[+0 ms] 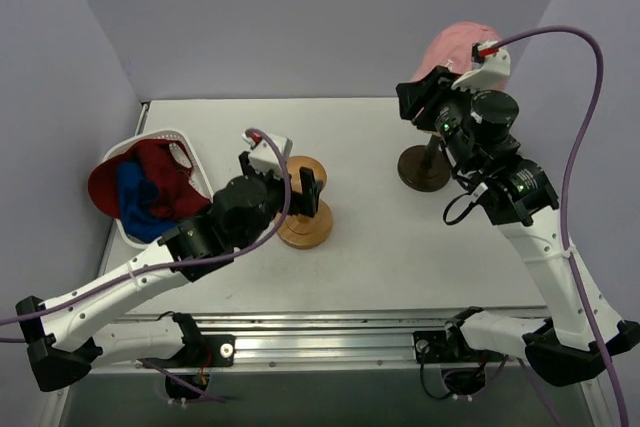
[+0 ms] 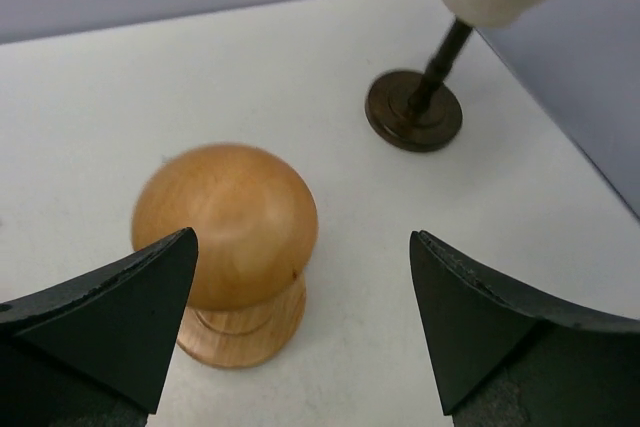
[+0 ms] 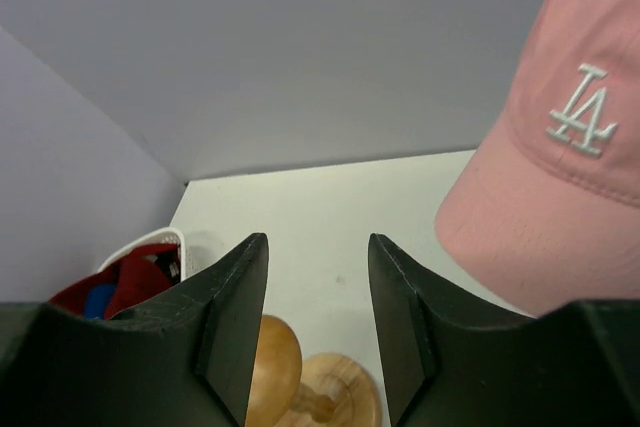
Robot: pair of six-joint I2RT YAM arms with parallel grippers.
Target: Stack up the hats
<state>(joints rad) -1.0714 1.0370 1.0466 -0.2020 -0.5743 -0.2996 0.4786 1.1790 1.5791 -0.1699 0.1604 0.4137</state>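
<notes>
Pink cap (image 3: 560,147), one; three hats (image 1: 160,185) (red, blue, maroon) in basket (image 1: 168,134).

The left arm (image 1: 130,277) and right arm (image 1: 545,247) wear white shells over black joints, trailed by purple cables (image 1: 583,117). The left hand (image 2: 300,247) and right hand (image 3: 318,247) end in matte black wedge fingers (image 2: 120,317).

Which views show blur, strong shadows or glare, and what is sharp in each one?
Top external: even, soft light, everything sharp, only a faint shadow under the wooden stand. Left wrist: the dark fingers near the lens look sharp; the stand is slightly soft. Right wrist: the pink cap with its logo is sharp; no glare.
</notes>
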